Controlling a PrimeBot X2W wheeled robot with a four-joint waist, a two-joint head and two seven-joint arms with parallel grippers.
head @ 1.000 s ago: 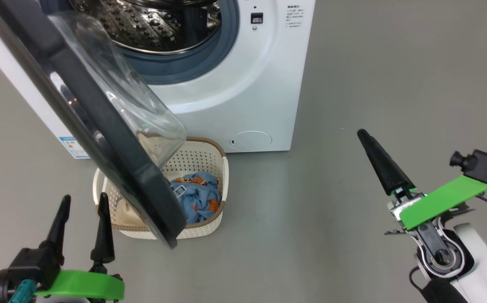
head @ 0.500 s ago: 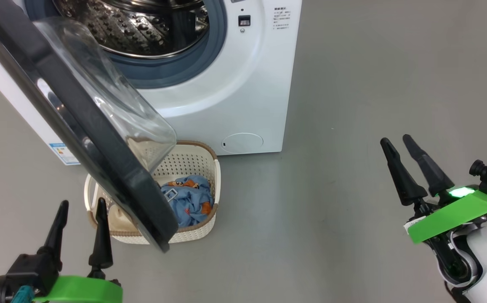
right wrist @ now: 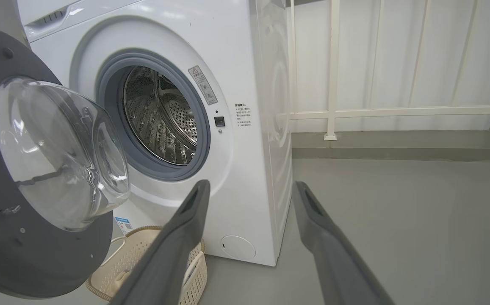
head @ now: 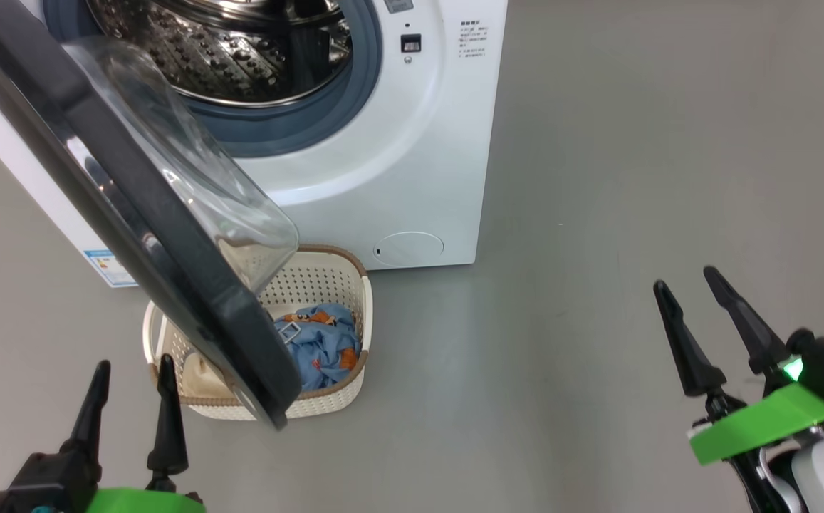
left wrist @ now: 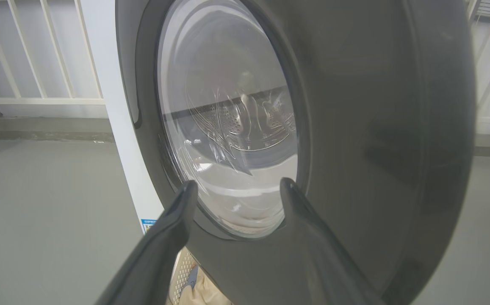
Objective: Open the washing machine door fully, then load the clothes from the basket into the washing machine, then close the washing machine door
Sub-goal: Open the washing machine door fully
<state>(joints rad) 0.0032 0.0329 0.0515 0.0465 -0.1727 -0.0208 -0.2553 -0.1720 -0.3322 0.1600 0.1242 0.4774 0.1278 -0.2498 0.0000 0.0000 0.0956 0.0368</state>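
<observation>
My left fingers (head: 167, 420) and right fingers (head: 679, 335) were open and empty. The washing machine door (head: 184, 299) hung partly open over the basket (head: 333, 399); I judged it needed pushing wider before reaching the clothes (head: 319, 345) inside.

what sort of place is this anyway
Likely a laundry area, perhaps a balcony or utility room: a white front-loading washing machine with its door open, a basket of clothes on the bare grey floor before it, and white railings behind.

open door (head: 191, 299) overlapping basket (head: 326, 397), clothes (head: 319, 345) inside
</observation>
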